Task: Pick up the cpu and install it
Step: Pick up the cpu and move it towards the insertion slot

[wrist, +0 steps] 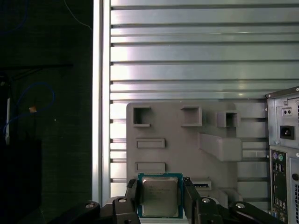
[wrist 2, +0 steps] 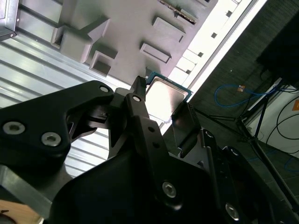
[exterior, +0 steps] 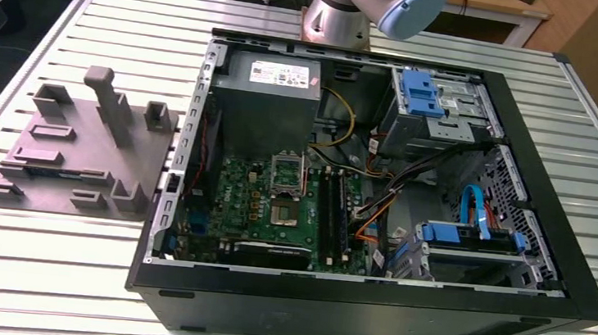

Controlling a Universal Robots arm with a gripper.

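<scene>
- The gripper (wrist: 160,187) is clamped on the cpu (wrist: 160,196), one finger on each of two opposite edges. In both wrist views the chip sits between the fingers (wrist: 132,195), held in the air well above the plate (wrist: 187,144) and the table (wrist: 187,70).
- Handling, as I judge it: light, stiff and flat, with a smooth metal top that offers little to grip (the edges are the only sensible hold).
- The thin green rim and the contact side underneath look like the fragile parts. A light, even squeeze on the edges suits it, and any tilt in the jaws would matter once it meets a socket.
- In the second wrist view the cpu (wrist 2: 166,95) looks square to the fingers, though glare washes out most of its top.
- Hidden: the chip's underside, and the exact lines where the fingers meet its edges. Its nearest edge is just inside the frame in the first wrist view.
- In the exterior view the socket (exterior: 284,207) inside the case (exterior: 374,306) is too small to tell whether its frame stands open. The arm (exterior: 375,6) runs out of the picture.
</scene>
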